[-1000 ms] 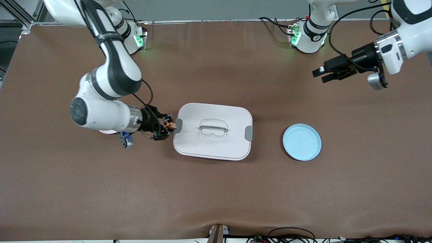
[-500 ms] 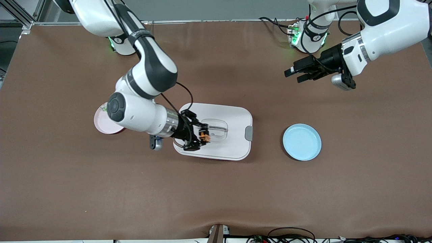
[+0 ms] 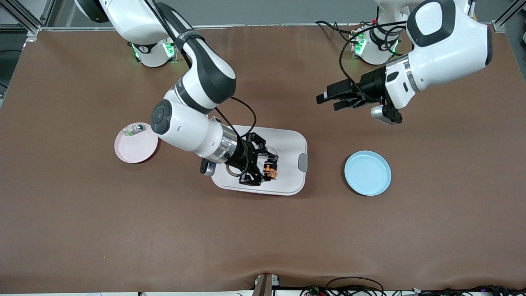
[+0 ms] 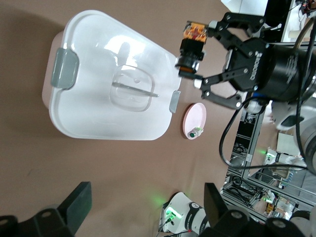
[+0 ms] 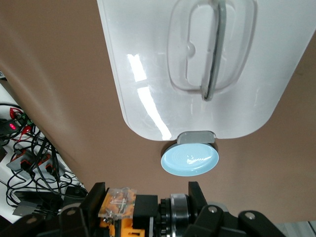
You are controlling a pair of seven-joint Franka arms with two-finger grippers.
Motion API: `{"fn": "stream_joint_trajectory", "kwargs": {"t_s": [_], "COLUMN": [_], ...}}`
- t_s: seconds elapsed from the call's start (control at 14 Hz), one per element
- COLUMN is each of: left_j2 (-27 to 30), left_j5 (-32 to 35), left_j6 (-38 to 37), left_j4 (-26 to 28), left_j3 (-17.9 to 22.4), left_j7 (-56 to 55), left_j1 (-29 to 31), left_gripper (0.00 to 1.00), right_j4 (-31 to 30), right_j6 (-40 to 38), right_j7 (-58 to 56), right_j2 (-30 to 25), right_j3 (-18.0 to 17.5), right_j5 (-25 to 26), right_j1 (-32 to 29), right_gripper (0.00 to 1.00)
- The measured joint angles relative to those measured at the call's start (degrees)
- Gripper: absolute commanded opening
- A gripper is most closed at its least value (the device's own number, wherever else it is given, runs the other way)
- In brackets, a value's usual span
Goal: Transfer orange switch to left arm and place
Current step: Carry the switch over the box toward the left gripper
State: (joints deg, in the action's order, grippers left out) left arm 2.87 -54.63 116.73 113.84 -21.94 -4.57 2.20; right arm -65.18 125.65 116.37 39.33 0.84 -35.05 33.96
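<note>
Up over the white lidded box (image 3: 287, 144), right gripper (image 3: 267, 169) pinching the orange switch (image 3: 270, 170) between its fingers, above the lid's clear recessed handle. Left gripper (image 3: 331, 98) with fingers spread, over bare table toward the left arm's end from the box. Blue plate (image 3: 367, 172) beside the box; pink plate (image 3: 135, 146) at the right arm's end.

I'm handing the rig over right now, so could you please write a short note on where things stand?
Right gripper: shut on the orange switch, up over the box.
Left gripper: open, holding nothing, over bare table toward the left arm's end.
Pink plate holds a small pale part; blue plate holds nothing.
Done: switch picked up and lifted.
Left: hand it to the left gripper without touching the box; likely destination is the blue plate.
</note>
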Motion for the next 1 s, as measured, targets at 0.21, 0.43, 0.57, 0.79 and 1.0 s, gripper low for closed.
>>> {"fn": "stream_joint_trajectory", "kwargs": {"t_s": [0.21,0.43,0.57,0.79,1.0], "left_j2": [-4.6,-10.3,-12.6,-13.4,-13.4], "left_j5": [1.2,4.8,5.2,5.2,5.3], "left_j6": [0.1,0.1,0.1,0.1,0.1], "left_j4": [-4.7,-10.3,-12.0,-12.7,-13.1], "left_j3": [0.1,0.1,0.0,0.0,-0.1], "left_j7": [0.6,0.6,0.6,0.6,0.6], "left_j1": [0.1,0.1,0.0,-0.5,-1.5], "left_gripper": [1.0,1.0,1.0,1.0,1.0], "right_j4": [1.5,3.5,4.2,4.3,4.3], "right_j6": [0.0,-0.1,-0.2,-0.2,-0.2], "right_j7": [3.6,7.4,8.4,9.2,9.3], "right_j2": [0.0,0.0,0.0,0.0,0.0], "right_j3": [-1.8,-2.6,-2.9,-3.1,-3.2], "right_j5": [-0.1,-0.1,-0.1,-0.1,-0.2], "right_j1": [1.1,1.9,2.2,2.2,2.3], "right_gripper": [0.0,0.0,0.0,0.0,0.0]}}
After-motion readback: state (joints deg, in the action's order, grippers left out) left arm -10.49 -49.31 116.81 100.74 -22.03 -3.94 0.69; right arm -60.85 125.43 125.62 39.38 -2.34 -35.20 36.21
